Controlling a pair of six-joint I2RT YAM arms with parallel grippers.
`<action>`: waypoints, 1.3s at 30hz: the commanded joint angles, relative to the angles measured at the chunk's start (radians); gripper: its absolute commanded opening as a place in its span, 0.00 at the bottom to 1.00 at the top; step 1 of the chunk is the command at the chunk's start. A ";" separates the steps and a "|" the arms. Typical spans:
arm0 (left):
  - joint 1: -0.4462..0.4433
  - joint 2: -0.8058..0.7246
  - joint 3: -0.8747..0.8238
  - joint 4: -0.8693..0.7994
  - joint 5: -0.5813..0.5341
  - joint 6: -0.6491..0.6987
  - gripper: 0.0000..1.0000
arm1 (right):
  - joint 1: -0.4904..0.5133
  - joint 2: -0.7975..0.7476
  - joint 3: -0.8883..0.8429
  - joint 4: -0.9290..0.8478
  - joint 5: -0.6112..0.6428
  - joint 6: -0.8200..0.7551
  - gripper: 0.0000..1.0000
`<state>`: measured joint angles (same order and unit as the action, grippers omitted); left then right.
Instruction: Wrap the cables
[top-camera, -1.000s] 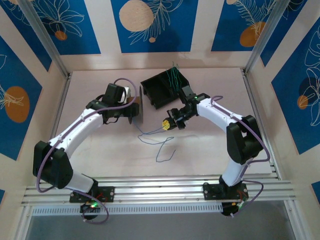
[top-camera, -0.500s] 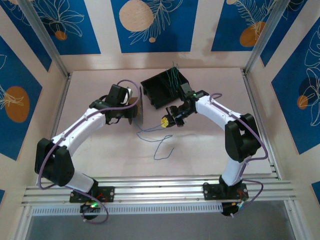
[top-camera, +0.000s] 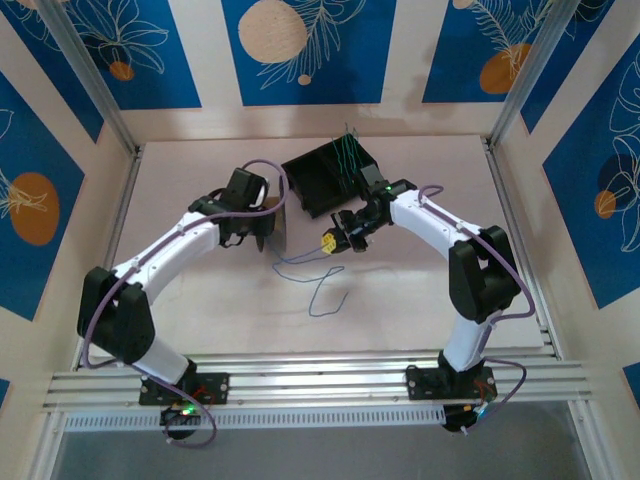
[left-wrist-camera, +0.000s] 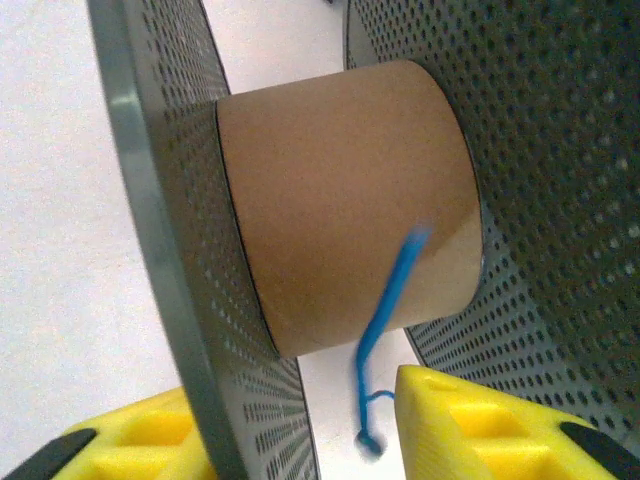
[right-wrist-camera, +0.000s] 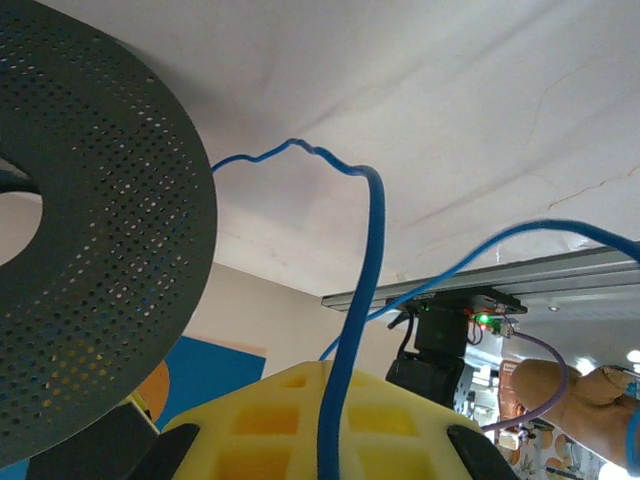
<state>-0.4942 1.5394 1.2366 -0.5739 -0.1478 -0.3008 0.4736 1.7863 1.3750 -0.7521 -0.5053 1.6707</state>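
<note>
Winding barely begun: blue cable (top-camera: 313, 305) lies loose mid-tabletop (top-camera: 200, 310), one end at the spool (top-camera: 277, 225). Right claw (top-camera: 330, 243) is pinched shut on it. Left claw (left-wrist-camera: 300, 440) straddles a spool flange, grip unclear. Green cables (top-camera: 348, 155) wait in the far bin (top-camera: 315, 185).

No writing, number or brand can be read. The brown spool core (left-wrist-camera: 340, 200), just ahead of the jaws of the left gripper (left-wrist-camera: 300, 445), is plain and unmarked.
</note>
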 joint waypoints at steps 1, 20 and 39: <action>-0.021 0.015 0.039 -0.036 -0.057 0.024 0.35 | 0.006 0.012 0.031 -0.030 -0.030 0.015 0.00; -0.032 0.010 0.115 -0.094 -0.160 -0.044 0.00 | 0.007 -0.010 0.008 -0.021 -0.020 -0.068 0.00; 0.144 -0.177 0.216 -0.251 0.409 0.057 0.00 | -0.089 -0.076 -0.080 0.097 0.063 -0.784 0.00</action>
<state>-0.3542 1.4113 1.4075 -0.7959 0.1501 -0.2985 0.4263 1.7351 1.3224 -0.6983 -0.4488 1.0557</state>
